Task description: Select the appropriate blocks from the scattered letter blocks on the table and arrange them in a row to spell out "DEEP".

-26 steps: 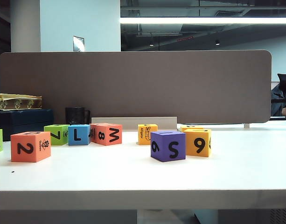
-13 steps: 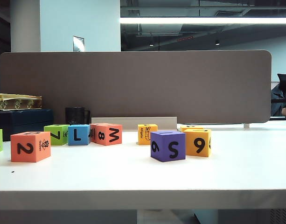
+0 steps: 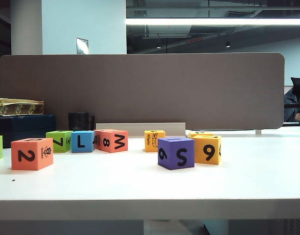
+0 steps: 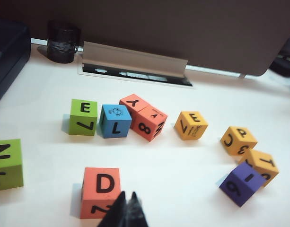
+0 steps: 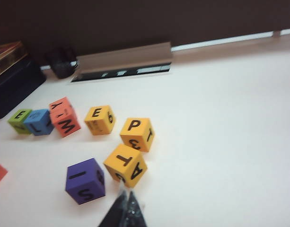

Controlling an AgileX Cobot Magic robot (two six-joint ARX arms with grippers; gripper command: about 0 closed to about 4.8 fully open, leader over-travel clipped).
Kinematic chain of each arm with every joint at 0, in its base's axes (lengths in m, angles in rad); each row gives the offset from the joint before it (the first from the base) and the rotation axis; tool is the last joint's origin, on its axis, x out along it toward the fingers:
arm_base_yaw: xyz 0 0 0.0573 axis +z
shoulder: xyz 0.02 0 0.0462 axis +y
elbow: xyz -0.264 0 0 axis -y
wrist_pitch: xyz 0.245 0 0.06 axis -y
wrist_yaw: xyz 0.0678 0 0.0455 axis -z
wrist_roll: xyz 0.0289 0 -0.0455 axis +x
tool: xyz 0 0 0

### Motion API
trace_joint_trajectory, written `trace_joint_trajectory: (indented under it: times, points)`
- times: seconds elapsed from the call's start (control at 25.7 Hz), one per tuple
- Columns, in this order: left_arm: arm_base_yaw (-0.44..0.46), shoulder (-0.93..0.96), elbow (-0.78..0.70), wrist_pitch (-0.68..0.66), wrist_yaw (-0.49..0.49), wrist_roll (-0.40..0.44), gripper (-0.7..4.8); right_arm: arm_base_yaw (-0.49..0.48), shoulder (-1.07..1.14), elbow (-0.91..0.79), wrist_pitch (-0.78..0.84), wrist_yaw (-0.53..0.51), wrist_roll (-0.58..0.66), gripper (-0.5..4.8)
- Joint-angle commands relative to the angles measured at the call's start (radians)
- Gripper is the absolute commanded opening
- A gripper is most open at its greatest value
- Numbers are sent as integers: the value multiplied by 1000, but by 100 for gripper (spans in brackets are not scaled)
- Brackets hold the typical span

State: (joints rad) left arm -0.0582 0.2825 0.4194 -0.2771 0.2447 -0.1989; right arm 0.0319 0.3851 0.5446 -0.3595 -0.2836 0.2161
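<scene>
Neither gripper shows in the exterior view. My left gripper (image 4: 127,196) is shut and empty, hovering well above the red-orange "D"/"2" block (image 4: 101,189) (image 3: 31,153). Further back stand the green "E"/"7" block (image 4: 83,117) (image 3: 59,141), the yellow-orange "E" alligator block (image 4: 191,125) (image 3: 154,140) and the yellow-orange "P"/"3" block (image 4: 238,140). My right gripper (image 5: 126,193) is shut and empty, its tips well away from a yellow "T" block (image 5: 125,164). Beyond that block sit the "P" block (image 5: 137,134) and the yellow "E" block (image 5: 100,119).
On the white table (image 3: 247,176) also lie a purple "6"/"S" block (image 3: 176,152), a blue "L" block (image 3: 82,141), an orange "8"/"M" block (image 3: 112,140) and a green block (image 4: 6,163). A black mug (image 3: 80,121), a dark box (image 3: 22,128) and a brown partition (image 3: 140,88) line the back.
</scene>
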Motion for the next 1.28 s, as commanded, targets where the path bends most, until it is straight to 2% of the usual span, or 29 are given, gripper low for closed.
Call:
trace_joint_trajectory:
  times: [0.04,0.31,0.47,0.62,0.74,0.93,1.09,1.28]
  points:
    - [0,71,52,0,6,39,-5,2,90,65,8,-45,0,-2]
    - [0,283,191,-2,6,98,-5,63,275,193,-11,-75,-11,-2]
    - [0,392,259,-22,5,98,-5,126,349,237,-20,-74,-44,-2]
    - [0,520,328,-24,3,98,-5,224,446,303,-63,-18,-73,-2]
    - [0,580,355,-23,3,96,-5,263,505,334,-84,-10,-91,-2]
    - [0,643,386,-14,6,93,-5,322,605,399,-148,-2,-93,-2]
    - [0,645,392,133,6,76,-5,386,722,505,-206,1,-94,-2]
    - [0,642,392,161,31,64,-5,423,783,587,-235,3,-121,-2]
